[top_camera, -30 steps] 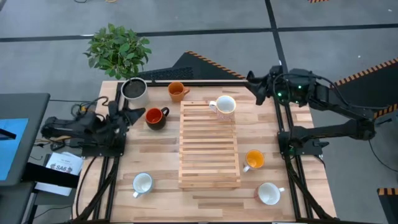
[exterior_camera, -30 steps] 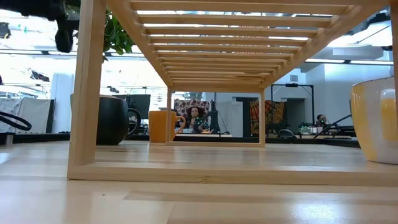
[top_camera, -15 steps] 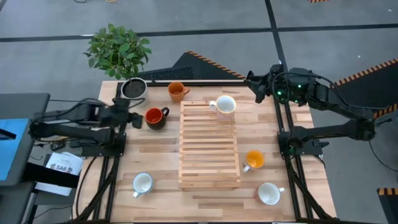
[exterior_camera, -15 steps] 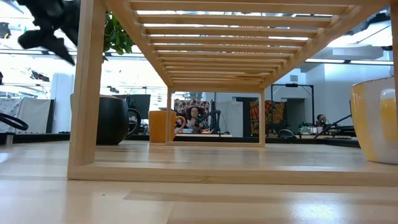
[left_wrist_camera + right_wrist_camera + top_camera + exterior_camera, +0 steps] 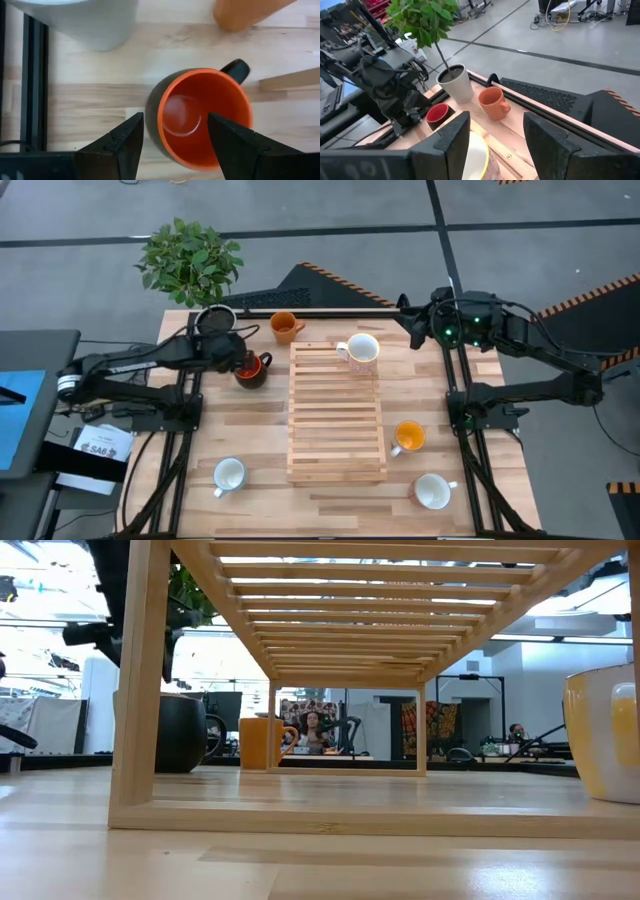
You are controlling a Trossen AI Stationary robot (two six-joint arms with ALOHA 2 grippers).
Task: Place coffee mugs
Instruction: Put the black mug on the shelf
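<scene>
The left end effector (image 5: pixel 172 145) is positioned directly above the small round red ceramic mug with a dark outside (image 5: pixel 250 367), with its two dark fingers (image 5: pixel 127 145) about half open; in the left wrist view one finger is seen outside the mug wall and the other over the red interior. The mug stands on the light wooden desk (image 5: pixel 250 430), just beside the slatted wooden rack (image 5: pixel 337 415) and near the pale handleless pot of dark soil (image 5: pixel 215 323), its dark handle (image 5: pixel 236 70) pointing toward the rack. A grasp on the rim wall appears to be in preparation. For a sound grip, it is judged that the descent should be kept vertical, the wall centred between the fingers, and the handle side avoided so the mug is not twisted. The pot and the small orange ceramic mug (image 5: pixel 285 326) stand near and should be cleared on lifting. The right end effector (image 5: pixel 492 145) is parked above the desk's far right corner, its fingers apart, with a small white ceramic mug (image 5: pixel 361 351) already on the rack.
</scene>
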